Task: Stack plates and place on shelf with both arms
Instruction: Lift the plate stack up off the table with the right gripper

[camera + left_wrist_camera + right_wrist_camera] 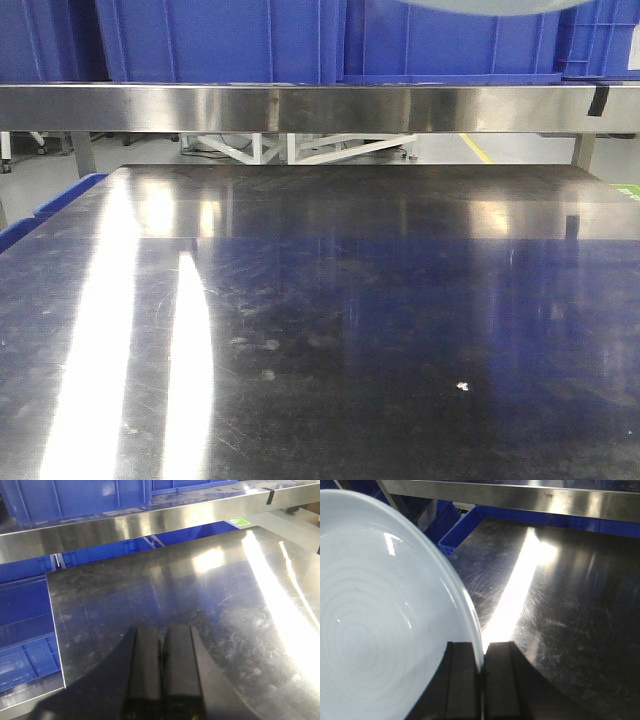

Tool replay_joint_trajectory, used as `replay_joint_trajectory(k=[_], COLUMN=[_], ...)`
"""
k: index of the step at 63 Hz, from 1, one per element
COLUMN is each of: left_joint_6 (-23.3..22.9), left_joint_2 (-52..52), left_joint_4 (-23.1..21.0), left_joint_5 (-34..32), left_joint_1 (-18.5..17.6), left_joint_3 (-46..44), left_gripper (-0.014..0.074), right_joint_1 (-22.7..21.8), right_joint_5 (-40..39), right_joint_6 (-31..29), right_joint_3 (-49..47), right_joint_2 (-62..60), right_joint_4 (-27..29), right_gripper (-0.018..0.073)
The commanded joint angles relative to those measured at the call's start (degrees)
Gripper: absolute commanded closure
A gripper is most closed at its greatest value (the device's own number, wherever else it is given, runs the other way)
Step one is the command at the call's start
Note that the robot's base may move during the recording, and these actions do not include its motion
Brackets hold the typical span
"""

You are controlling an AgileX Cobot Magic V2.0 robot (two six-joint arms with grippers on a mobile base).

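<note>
Near: right gripper (482, 655) clamped on rim of plate (375, 620), held off bench (560, 605); left gripper (162, 650) pressed together, nothing held. Second plate not discerned, so stacking cannot be confirmed. Far edge: shelf (300, 108), loaded with blue crates (220, 40), not yet reached; placing judged left to do

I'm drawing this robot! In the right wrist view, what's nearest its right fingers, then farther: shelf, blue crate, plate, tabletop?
1. plate: rim pinched in the fingers of the right gripper, on the left.
2. tabletop: underneath, stretching ahead.
3. blue crate: beyond the tabletop's far left edge.
4. shelf: farthest, across the top.
</note>
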Motion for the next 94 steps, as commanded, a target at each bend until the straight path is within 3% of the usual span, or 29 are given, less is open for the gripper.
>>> replay_joint_trajectory(k=[1,94], left_joint_6=[-0.41,-0.41], left_joint_2=[0.15,0.15], left_joint_4=[0.61,0.61], left_joint_5=[-4.71,-4.71], left_joint_1=[-0.40,-0.40], left_joint_3=[-1.56,-1.56], left_gripper=[0.0512,0.0512], right_joint_1=[0.09,0.09], right_joint_5=[-3.75,-3.75], right_joint_6=[-0.30,-0.30], right_joint_3=[-2.23,-2.23], right_joint_2=[-0.50,-0.50], right_joint_4=[1.87,1.87], right_gripper=[0.0503,0.0503])
